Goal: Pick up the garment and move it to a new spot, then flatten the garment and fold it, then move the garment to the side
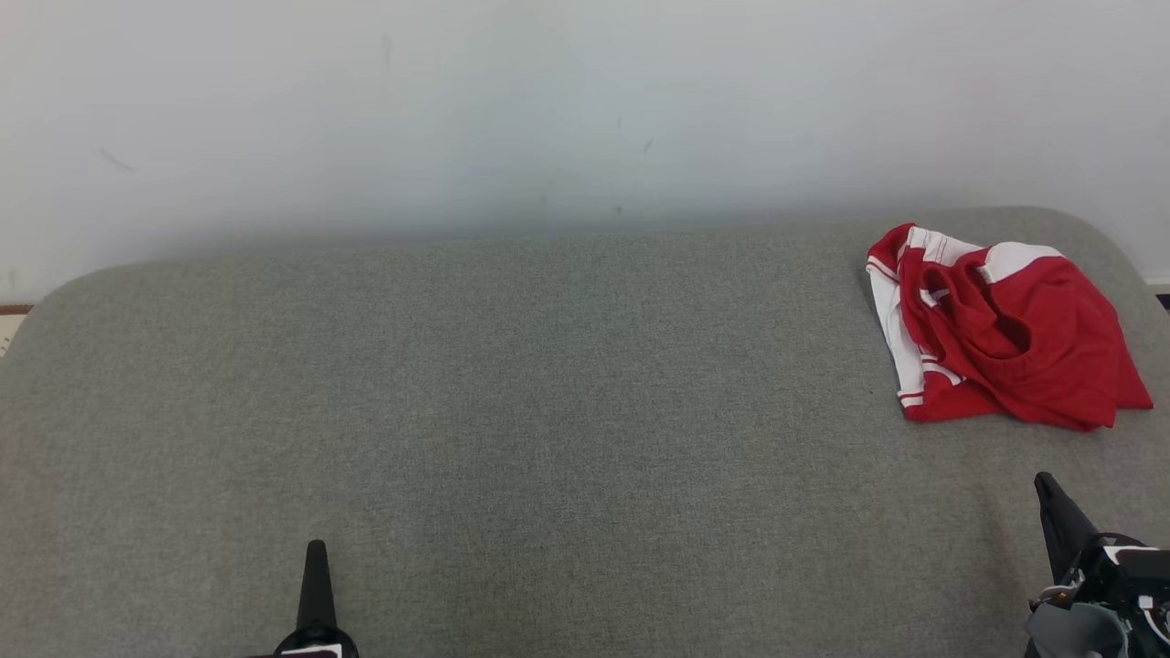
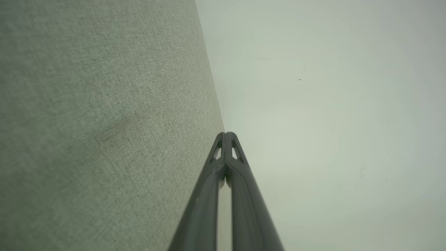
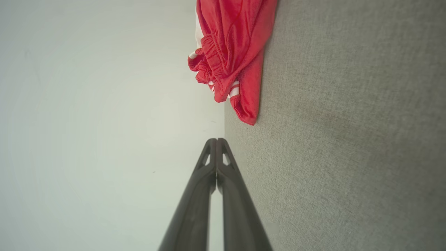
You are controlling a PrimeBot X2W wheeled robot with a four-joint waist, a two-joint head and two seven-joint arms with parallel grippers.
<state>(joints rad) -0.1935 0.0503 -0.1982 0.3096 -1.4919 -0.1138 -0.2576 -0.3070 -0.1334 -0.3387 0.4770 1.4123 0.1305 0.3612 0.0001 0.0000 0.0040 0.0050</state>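
At far right, crumpled garment [image 1: 1015, 361]

Nothing to read at this moment: no word, number or brand is legible in any view. The red-and-white garment [image 1: 1001, 334], lying beyond the fingertips of the right gripper [image 1: 1043, 482], shows only plain stripes and panels, and any print on it cannot be made out. A small white patch [image 1: 312, 651] at the base of the fingers of the left gripper [image 1: 316, 548] is cut off by the frame edge and too small to read.
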